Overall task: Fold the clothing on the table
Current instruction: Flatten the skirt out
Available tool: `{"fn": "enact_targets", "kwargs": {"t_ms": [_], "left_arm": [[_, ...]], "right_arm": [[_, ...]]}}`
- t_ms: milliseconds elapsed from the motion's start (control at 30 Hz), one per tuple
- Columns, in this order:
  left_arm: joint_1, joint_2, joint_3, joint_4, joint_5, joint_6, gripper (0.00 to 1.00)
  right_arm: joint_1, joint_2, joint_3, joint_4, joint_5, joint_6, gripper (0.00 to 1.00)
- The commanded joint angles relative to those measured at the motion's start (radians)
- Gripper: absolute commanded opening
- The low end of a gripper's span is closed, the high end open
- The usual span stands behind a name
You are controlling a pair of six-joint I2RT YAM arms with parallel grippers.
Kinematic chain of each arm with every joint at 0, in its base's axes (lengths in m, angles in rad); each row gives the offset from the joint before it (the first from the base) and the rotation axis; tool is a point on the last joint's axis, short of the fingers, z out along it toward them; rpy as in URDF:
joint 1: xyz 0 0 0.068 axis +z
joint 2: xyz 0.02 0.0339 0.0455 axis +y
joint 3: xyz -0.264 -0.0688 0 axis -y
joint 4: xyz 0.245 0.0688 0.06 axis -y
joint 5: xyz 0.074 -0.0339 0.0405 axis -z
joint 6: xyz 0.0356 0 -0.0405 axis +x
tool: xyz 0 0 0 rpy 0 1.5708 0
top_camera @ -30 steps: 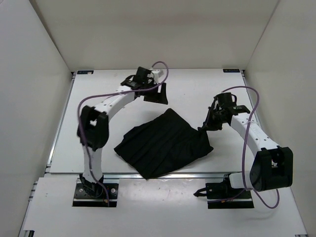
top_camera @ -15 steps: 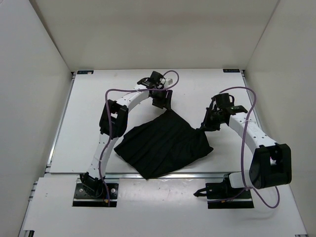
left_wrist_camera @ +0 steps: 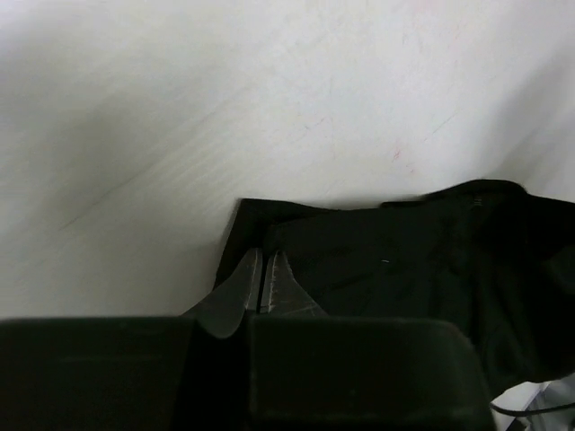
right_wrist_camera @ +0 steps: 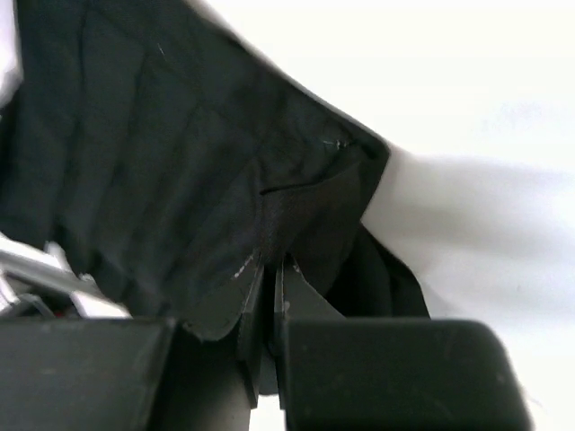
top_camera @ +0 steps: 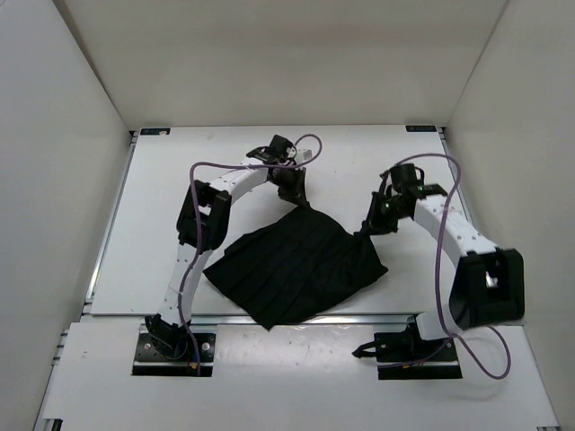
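Gripping clothing at far corner with left gripper, at right corner with right gripper, both clamped shut. Lying spread near middle of table, unfolded; apparently all folding left.

Top view: bright, even light from above. The white desk is evenly lit, with soft, faint shadows under the arms. The black clothing shows little detail. Left wrist view: dim, with a broad grey shadow across the desk; left pincer body dark and blurred. Right wrist view: desk overexposed; right pincer body out of focus.
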Motion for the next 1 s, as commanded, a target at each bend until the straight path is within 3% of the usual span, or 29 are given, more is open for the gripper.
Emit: {"fn": "enact_targets", "kwargs": {"t_ms": [0,133,300,400,533,567,600,633,700,733,800,833,967], "left_arm": [[0.130,-0.268,0.008,0.113,-0.030,-0.076,0.00],[0.303,-0.391,0.125,0.183,0.020,-0.105,0.00],[0.425,-0.552,-0.025,0.403,0.119,-0.247,0.00],[0.419,-0.638,-0.117,0.420,0.116,-0.218,0.00],[0.377,-0.781,-0.504,0.481,0.079,-0.158,0.03],[0.371,-0.846,-0.664,0.504,0.056,-0.171,0.30],[0.371,-0.929,-0.845,0.519,0.054,-0.191,0.42],[0.377,-0.974,-0.950,0.579,0.076,-0.235,0.61],[0.406,-1.144,-1.279,0.648,0.122,-0.305,0.63],[0.411,-1.187,-1.337,0.664,0.111,-0.332,0.66],[0.384,-1.305,-1.437,0.586,-0.014,-0.302,0.68],[0.354,-1.324,-1.440,0.540,-0.050,-0.287,0.68],[0.305,-1.284,-1.419,0.480,-0.171,-0.291,0.73]], "right_arm": [[-0.012,0.165,0.326,0.045,-0.095,-0.073,0.00],[-0.031,0.317,0.858,0.043,-0.056,-0.105,0.00],[-0.058,0.457,1.148,0.003,-0.165,-0.087,0.00],[-0.051,0.390,0.985,0.049,-0.162,-0.137,0.00],[-0.022,0.186,0.592,0.216,-0.124,-0.177,0.00],[-0.014,0.107,0.366,0.245,-0.125,-0.176,0.06],[-0.005,0.071,0.294,0.255,-0.124,-0.173,0.16],[0.006,-0.010,0.155,0.259,-0.112,-0.170,0.23],[0.041,-0.141,-0.021,0.256,-0.081,-0.141,0.24],[0.046,-0.226,-0.121,0.261,-0.072,-0.125,0.27],[0.032,-0.372,-0.227,0.259,-0.062,-0.055,0.53],[0.028,-0.402,-0.275,0.264,-0.064,-0.021,0.57],[-0.040,-0.433,-0.329,0.252,-0.044,0.039,0.57]]}}
